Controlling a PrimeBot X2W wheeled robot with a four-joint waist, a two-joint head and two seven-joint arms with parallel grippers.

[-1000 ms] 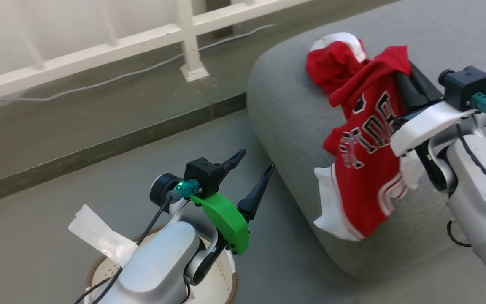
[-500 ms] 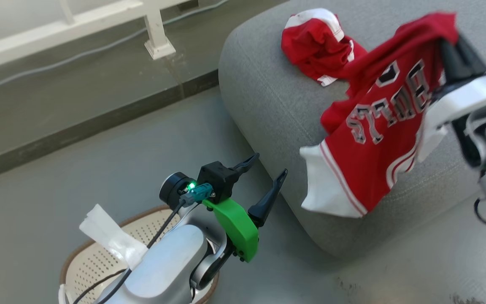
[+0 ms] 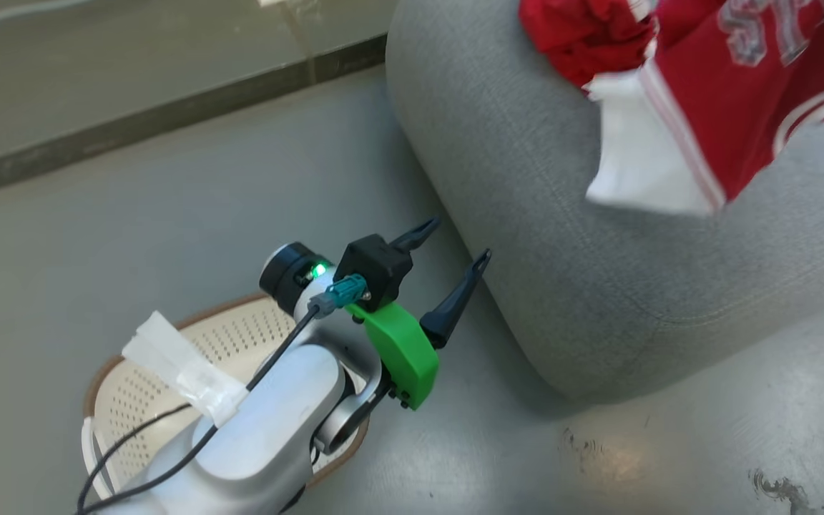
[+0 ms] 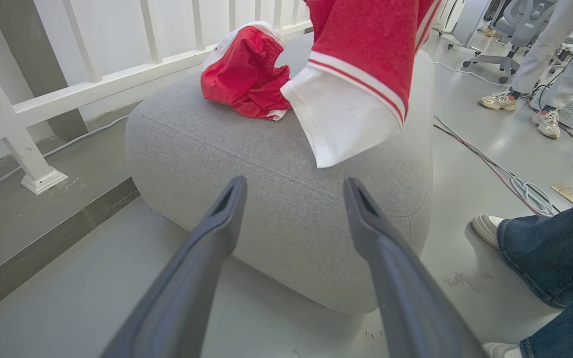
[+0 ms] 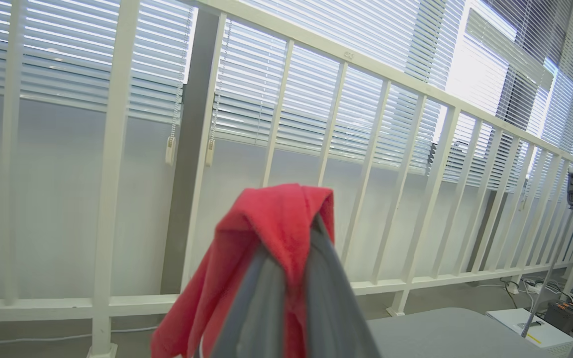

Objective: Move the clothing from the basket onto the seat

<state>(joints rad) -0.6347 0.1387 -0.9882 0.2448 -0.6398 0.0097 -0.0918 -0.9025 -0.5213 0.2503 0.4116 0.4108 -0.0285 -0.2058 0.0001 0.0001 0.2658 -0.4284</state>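
1. A grey floor [image 3: 133, 179] runs up to a white railing [image 4: 92, 84] with blinds behind it. A person's leg in jeans [image 4: 555, 258] stands beside the seat in the left wrist view.
2. The seat [image 3: 562, 236], a big rounded grey cushion, sits on the floor and is the largest thing here.
3. The lettered jersey [image 3: 727, 107] hangs over the seat's top with its white hem lowest. Whether the hem touches the cushion I cannot tell.
4. The crumpled garment [image 4: 246, 74], red with white trim, lies on the seat just beside the hanging jersey.
5. The basket [image 3: 240, 336] stands on the floor near the seat, partly under the left forearm; the perforated bottom in view is bare.
6. The right gripper [image 5: 291, 248] has its fingers pressed together, pinching a bunched red fold of the jersey.
7. The left gripper [image 3: 458, 239] is spread wide and holds nothing, just beyond the basket's rim and pointing at the seat.
8. Handling, as I judge it: the fabric is thin, light and limp, and not fragile. It drapes from 1 pinch, so a thick bunched fold near the top is the safest hold. On release it may cling to the fingers, or slide off the seat's rounded edge.
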